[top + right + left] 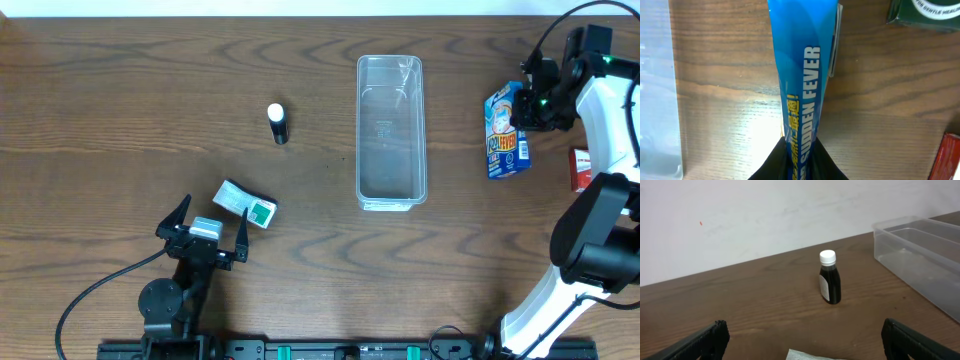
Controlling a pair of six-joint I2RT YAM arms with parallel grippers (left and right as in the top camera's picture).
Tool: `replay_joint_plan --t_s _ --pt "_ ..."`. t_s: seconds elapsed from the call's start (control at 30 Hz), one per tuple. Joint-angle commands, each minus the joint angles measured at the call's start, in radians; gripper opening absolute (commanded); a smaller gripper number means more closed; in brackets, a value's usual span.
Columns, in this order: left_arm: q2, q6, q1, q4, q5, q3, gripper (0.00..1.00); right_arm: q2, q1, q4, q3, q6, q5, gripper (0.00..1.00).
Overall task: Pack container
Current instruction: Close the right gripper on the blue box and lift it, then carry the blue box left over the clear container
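Container (391, 150) well left of right claw (522, 108) on blue box (507, 145)

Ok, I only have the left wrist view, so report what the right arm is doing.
Observer: The right gripper has its jaws closed on a blue box, out to the right of the container.
Operator: Now name that white edge below my fingers.
Observer: It is a small white and green box lying flat just ahead of the open left gripper.
Operator: Check the rest of the container.
Observer: Nothing in it along its whole length.
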Motion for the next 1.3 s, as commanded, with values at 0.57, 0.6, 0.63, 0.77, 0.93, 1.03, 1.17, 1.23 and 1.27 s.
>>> replay_joint_plan --t_s 0.57,0.6,0.63,0.77,0.93,1.03,1.17,1.23,1.27 --pt "-0.002 0.005 0.005 -0.032 0.01 -0.019 0.98 -0.193 0.033 -0.153 0.212 0.067 -0.227 0.11" --pt "-0.002 0.005 0.005 -0.032 0.01 -0.019 0.98 -0.212 0.036 -0.158 0.22 0.075 -0.23 0.12" --pt "-0.002 0.005 0.005 -0.032 0.01 -0.019 0.98 -0.237 0.04 -0.163 0.225 0.077 -0.244 0.12" --pt "-0.002 0.005 0.005 -0.032 0.01 -0.019 0.98 -0.327 0.075 -0.164 0.228 0.113 -0.281 0.13" --pt "-0.002 0.005 0.005 -0.032 0.01 -0.019 0.98 -0.385 0.188 -0.151 0.228 0.147 -0.272 0.14" --pt "-0.002 0.005 0.005 -0.032 0.01 -0.019 0.98 -0.378 0.282 -0.133 0.227 0.202 -0.235 0.14" --pt "-0.002 0.005 0.005 -0.032 0.01 -0.019 0.98 -0.351 0.401 -0.107 0.226 0.274 -0.079 0.16" --pt "-0.002 0.005 0.005 -0.032 0.01 -0.019 0.98 -0.334 0.447 -0.097 0.226 0.31 -0.036 0.16" --pt "-0.002 0.005 0.005 -0.032 0.01 -0.019 0.98 -0.323 0.472 -0.09 0.226 0.33 -0.022 0.16"
